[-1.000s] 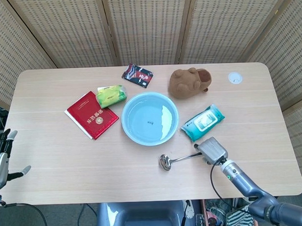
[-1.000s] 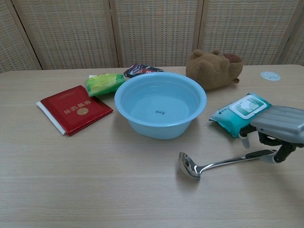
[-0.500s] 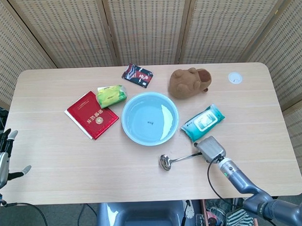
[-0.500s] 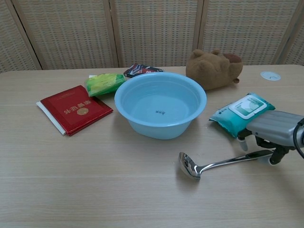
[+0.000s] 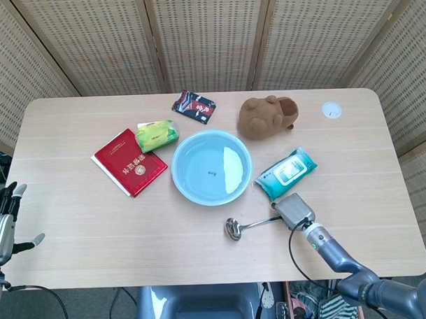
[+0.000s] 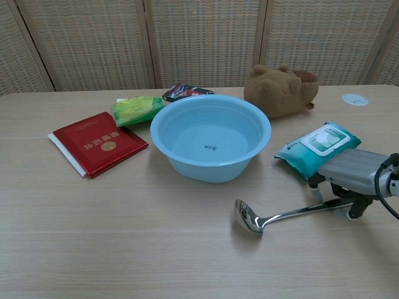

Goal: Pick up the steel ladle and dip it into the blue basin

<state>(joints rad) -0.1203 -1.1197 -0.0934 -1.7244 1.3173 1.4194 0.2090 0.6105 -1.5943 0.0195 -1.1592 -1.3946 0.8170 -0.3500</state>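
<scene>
Wicker screens (image 5: 209,40) back a pale wooden table (image 5: 75,206).

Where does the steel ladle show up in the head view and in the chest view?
Head view: the steel ladle lies on the table just below the blue basin, bowl end left.
Chest view: ladle lies lower right, in front of the basin.
Shared landmark: the teal wet-wipes pack, beyond the handle.

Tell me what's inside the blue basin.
The blue basin looks to hold clear water, with a small dark mark on its bottom. The steel ladle lies outside it on the table. Nothing covers the inside.
</scene>
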